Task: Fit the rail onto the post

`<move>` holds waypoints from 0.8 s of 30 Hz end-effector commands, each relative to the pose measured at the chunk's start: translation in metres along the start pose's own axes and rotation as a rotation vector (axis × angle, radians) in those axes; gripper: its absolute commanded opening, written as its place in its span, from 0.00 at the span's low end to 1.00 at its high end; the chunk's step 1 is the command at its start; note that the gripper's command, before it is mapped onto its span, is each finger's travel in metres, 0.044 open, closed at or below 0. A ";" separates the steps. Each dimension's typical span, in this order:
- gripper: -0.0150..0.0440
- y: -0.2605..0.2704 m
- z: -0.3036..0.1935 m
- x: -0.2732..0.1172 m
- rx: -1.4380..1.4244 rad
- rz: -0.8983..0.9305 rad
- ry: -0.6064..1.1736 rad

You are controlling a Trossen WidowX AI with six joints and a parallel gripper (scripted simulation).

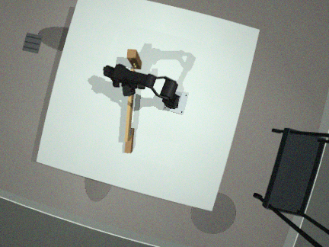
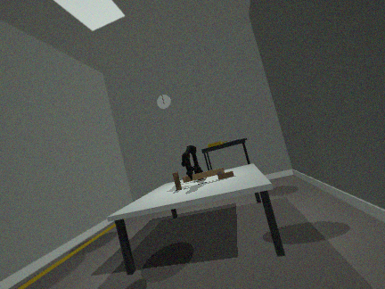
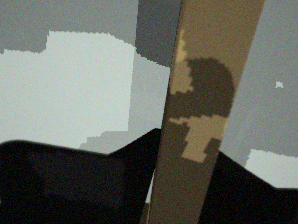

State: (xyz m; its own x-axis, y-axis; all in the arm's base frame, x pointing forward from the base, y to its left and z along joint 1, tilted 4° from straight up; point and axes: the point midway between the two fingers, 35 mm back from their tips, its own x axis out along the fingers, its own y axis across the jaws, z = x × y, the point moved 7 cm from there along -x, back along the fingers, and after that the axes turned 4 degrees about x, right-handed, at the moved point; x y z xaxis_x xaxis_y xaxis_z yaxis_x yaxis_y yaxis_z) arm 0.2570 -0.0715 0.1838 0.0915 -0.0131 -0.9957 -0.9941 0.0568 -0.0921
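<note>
The wooden rail runs from the low footboard block towards the short post. Its far end lies at the block; the bracket is too small to make out. Its near end shows just short of the post, with a small gap in the exterior view, and appears raised off the table. The pegs are small and unclear at the post's rail-facing side. My gripper is shut on the rail near its post end; the arm hides part of it. The peg holes are hidden.
The white table carries the arm's base plate, right of the rail in the top view. The arm reaches across above the rail. A dark side stand is beyond the table.
</note>
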 end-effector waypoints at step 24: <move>0.25 0.002 0.000 -0.001 0.003 -0.008 0.000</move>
State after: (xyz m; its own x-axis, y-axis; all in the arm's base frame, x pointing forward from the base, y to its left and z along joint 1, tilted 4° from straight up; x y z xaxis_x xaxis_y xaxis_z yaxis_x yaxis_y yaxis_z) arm 0.2550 -0.0718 0.1834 0.0943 -0.0129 -0.9955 -0.9937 0.0598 -0.0949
